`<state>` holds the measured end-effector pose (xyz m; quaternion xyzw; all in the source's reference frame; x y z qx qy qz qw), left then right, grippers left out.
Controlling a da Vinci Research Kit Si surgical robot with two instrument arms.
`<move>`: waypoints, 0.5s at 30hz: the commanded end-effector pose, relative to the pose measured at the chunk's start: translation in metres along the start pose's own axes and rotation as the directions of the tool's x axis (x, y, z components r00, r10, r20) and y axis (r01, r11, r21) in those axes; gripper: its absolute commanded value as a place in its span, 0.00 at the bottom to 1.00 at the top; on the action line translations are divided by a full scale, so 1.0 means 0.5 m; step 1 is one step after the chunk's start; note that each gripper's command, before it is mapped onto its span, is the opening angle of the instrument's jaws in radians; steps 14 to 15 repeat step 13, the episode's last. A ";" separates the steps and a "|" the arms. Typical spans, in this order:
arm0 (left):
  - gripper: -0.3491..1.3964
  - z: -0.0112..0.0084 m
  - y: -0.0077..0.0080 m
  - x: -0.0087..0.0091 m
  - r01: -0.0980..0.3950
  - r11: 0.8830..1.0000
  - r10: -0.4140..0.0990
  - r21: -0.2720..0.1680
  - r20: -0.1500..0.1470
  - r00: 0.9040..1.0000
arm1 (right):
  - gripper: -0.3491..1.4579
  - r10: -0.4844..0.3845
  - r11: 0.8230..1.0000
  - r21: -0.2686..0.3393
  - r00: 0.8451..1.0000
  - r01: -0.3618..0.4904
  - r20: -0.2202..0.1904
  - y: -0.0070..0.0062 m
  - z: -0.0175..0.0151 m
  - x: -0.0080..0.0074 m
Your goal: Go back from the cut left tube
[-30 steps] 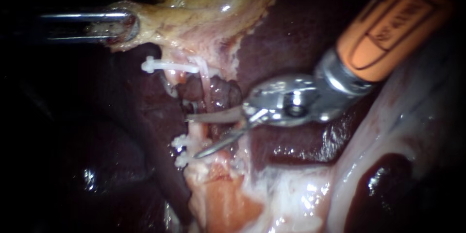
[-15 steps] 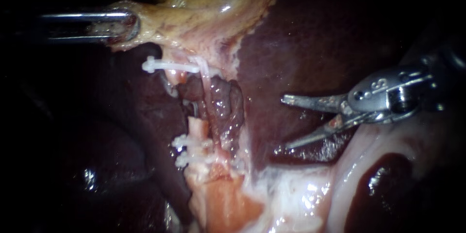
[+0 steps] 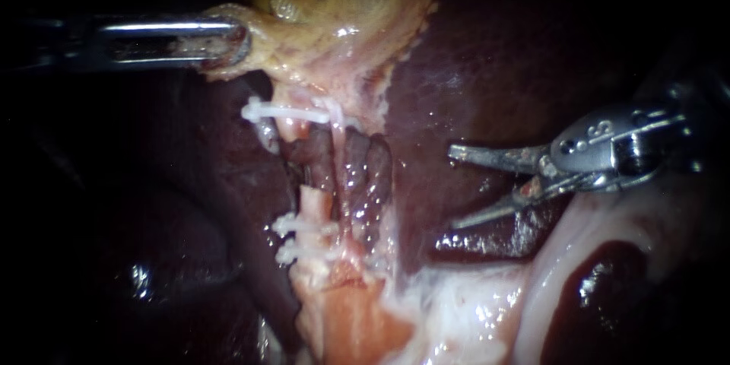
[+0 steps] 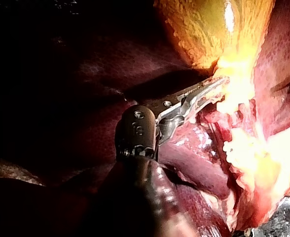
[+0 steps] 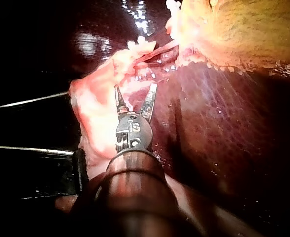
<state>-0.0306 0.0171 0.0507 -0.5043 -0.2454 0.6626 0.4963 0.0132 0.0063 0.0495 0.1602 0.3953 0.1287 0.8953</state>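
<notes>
Endoscope view.

- Left instrument [image 3: 226,42]: shaft comes in level from the left. Its jaws are clamped on the lower edge of the gallbladder [image 3: 350,0], with yellow tissue pinched between them from both sides.
- Right instrument [image 3: 452,188]: shaft comes in from the right. Jaws are parted in a moderate V and hold nothing. Both tips point left over the liver [image 3: 471,68] and touch no tube.
- Cut left tube [image 3: 310,204]: lies in the middle of the scene, well apart from the right instrument's tips, in two pieces with a dark gap between them.
- Short upper stump [image 3: 293,128]: hangs just below the single clip [image 3: 289,112], next to the gallbladder.
- The lower piece stands just above the two clips [image 3: 304,237], which lie close together across it.
- Thin pale strand [image 3: 338,153]: runs unbroken just to the right of the cut tube.
- Pale tissue [image 3: 487,312]: spreads across the near right.

Left wrist view. The left instrument [image 4: 210,91] has its jaws closed on bright yellow tissue at the gallbladder [image 4: 209,34] edge.

Right wrist view. The right instrument [image 5: 135,88] shows a clear gap between its jaws. Pale tissue [image 5: 98,113] lies beside and ahead of them. I cannot tell whether the tips touch it.
</notes>
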 end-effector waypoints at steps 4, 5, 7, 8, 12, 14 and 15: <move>0.00 0.0013 -0.0004 -0.0009 0.002 1.000 -0.002 0.003 0.005 1.000 | 0.98 0.000 1.000 0.000 1.000 0.000 0.000 0.0001 -0.0001 -0.0002; 0.00 0.0014 -0.0004 -0.0009 0.002 1.000 -0.002 0.003 0.005 1.000 | 0.98 0.000 1.000 0.000 1.000 0.000 0.000 0.0001 -0.0001 -0.0002; 0.00 0.0014 -0.0004 -0.0009 0.002 1.000 -0.002 0.003 0.005 1.000 | 0.98 0.000 1.000 0.000 1.000 0.000 0.000 0.0001 -0.0001 -0.0002; 0.00 0.0014 -0.0004 -0.0009 0.002 1.000 -0.002 0.003 0.005 1.000 | 0.98 0.000 1.000 0.003 1.000 0.000 -0.001 0.0001 -0.0001 -0.0002; 0.00 0.0013 -0.0004 -0.0009 0.002 1.000 -0.002 0.003 0.005 1.000 | 0.98 0.001 1.000 0.011 1.000 -0.001 -0.002 0.0001 0.0000 -0.0001; 0.00 0.0012 -0.0004 -0.0009 0.002 1.000 -0.002 0.002 0.006 1.000 | 0.98 0.001 1.000 0.022 1.000 -0.001 -0.006 0.0002 0.0001 0.0000; 0.00 0.0012 -0.0004 -0.0009 0.002 1.000 -0.002 0.002 0.006 1.000 | 0.98 0.001 1.000 0.022 1.000 -0.001 -0.006 0.0002 0.0001 0.0000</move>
